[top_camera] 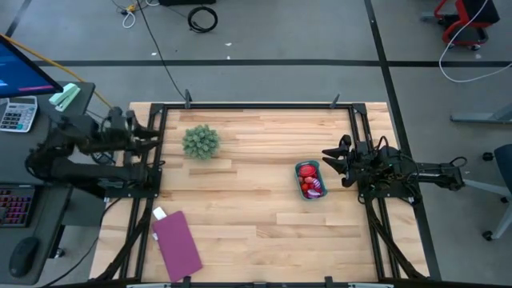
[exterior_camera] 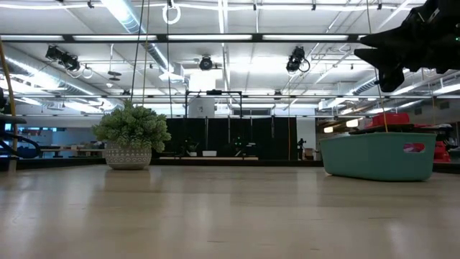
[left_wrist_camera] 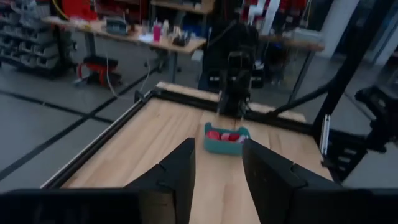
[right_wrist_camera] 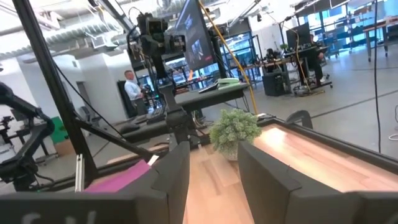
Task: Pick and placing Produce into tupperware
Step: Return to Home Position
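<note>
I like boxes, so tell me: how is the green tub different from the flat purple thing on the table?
The tub is teal with raised walls; the purple rectangle lies flat. The tub holds red and pink produce; the purple rectangle carries none. Seen from above, the tub sits right, the purple rectangle left. Both rest on the wooden table.

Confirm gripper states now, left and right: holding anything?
Left gripper: open, holding nothing.
Right gripper: open, holding nothing, beside the tupperware.
</note>
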`<state>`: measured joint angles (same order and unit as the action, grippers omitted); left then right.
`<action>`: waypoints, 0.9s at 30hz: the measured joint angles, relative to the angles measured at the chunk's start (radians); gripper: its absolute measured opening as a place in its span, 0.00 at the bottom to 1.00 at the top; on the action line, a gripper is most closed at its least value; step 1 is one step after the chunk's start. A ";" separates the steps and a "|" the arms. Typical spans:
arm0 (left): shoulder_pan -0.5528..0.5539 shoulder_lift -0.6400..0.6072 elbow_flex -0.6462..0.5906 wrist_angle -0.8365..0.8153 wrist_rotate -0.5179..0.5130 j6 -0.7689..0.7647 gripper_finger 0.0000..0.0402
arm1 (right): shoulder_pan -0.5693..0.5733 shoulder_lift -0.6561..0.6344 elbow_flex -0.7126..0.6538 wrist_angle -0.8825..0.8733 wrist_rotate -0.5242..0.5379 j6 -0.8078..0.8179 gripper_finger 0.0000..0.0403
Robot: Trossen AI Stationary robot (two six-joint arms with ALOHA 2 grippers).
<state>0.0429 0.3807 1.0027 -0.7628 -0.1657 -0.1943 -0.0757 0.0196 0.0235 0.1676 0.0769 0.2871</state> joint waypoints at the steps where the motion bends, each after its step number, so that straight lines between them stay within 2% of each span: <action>1: 0.000 -0.029 -0.055 0.047 0.001 -0.001 0.34 | 0.000 0.000 0.001 -0.003 0.000 0.000 0.36; 7: 0.000 -0.139 -0.391 0.338 0.001 0.008 0.37 | 0.000 0.000 0.001 -0.006 0.000 0.000 0.36; 13: 0.000 -0.145 -0.645 0.626 0.001 0.022 0.38 | 0.000 0.000 0.002 -0.007 0.000 0.000 0.36; 19: 0.000 -0.146 -0.799 0.812 -0.066 -0.007 0.36 | 0.000 0.000 0.002 -0.007 0.000 -0.001 0.36; 24: 0.000 -0.146 -0.874 0.870 -0.196 -0.036 0.34 | 0.000 0.000 0.002 -0.007 0.000 -0.001 0.36; 27: 0.000 -0.147 -0.912 0.924 -0.216 -0.055 0.34 | 0.000 0.000 0.002 -0.007 0.000 -0.001 0.36</action>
<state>0.0429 0.2339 0.0910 0.1611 -0.3813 -0.2497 -0.0757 0.0196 0.0250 0.1604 0.0769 0.2863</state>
